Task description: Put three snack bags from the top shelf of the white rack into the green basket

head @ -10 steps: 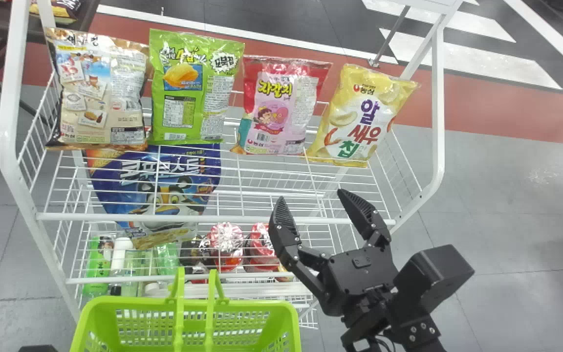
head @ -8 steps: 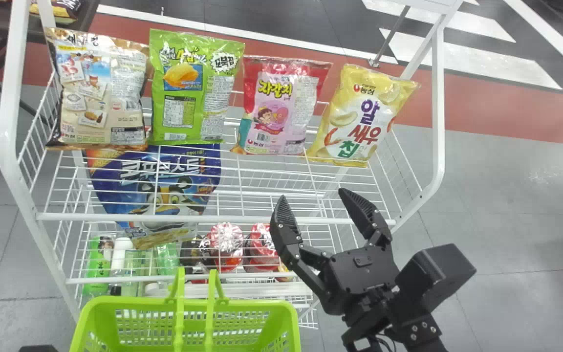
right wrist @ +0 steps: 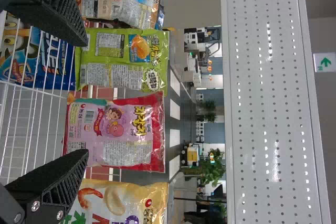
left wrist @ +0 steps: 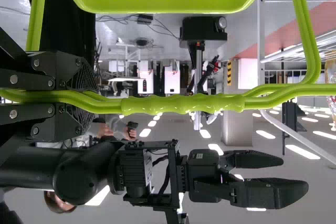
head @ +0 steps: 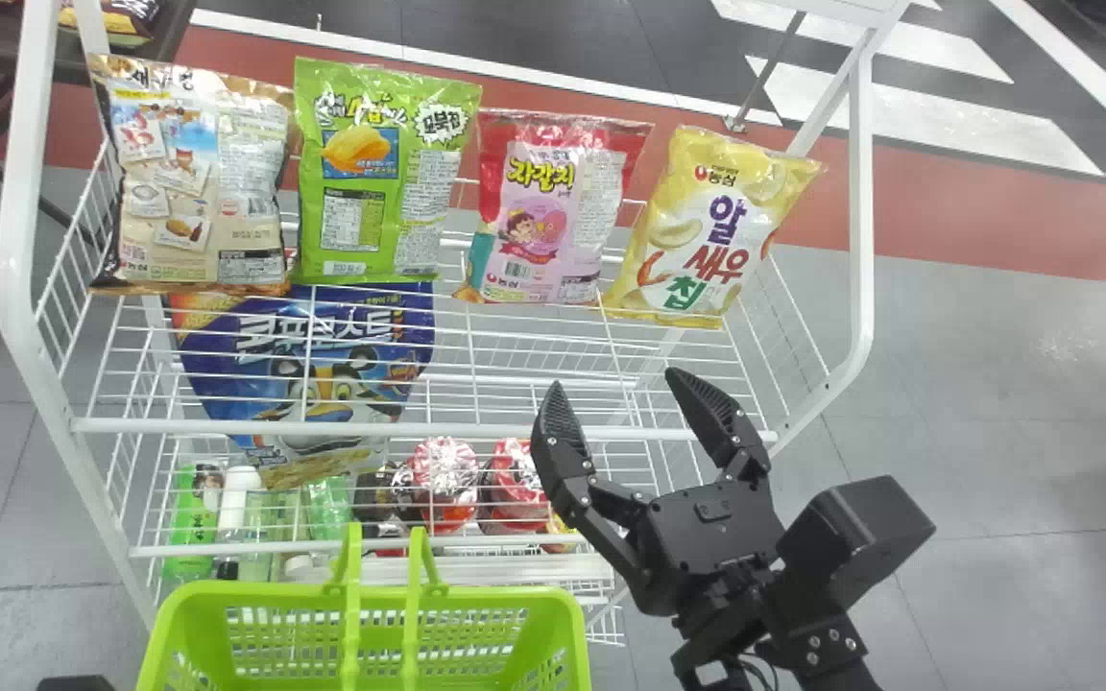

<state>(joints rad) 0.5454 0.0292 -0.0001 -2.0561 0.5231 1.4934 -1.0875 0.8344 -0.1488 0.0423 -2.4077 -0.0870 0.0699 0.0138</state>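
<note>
From where I stand, the left gripper point(left wrist: 86, 98) grips the green basket's point(head: 486, 597) handle point(left wrist: 184, 104); the white rack's point(head: 13, 278) top shelf holds a beige bag point(head: 198, 192), green bag point(head: 375, 182), pink bag point(head: 548, 216), yellow bag point(head: 707, 230); the right gripper point(head: 613, 379) gapes wide nearby.

That right arm point(head: 745, 595) angles in toward the rack's point(head: 419, 429) front right corner, gripper point(head: 613, 378) spread wide, fingertips over the front edge. The left arm point(head: 73, 683) sits out from the front left corner, its fingers point(left wrist: 80, 74) clamped on their load.
</note>
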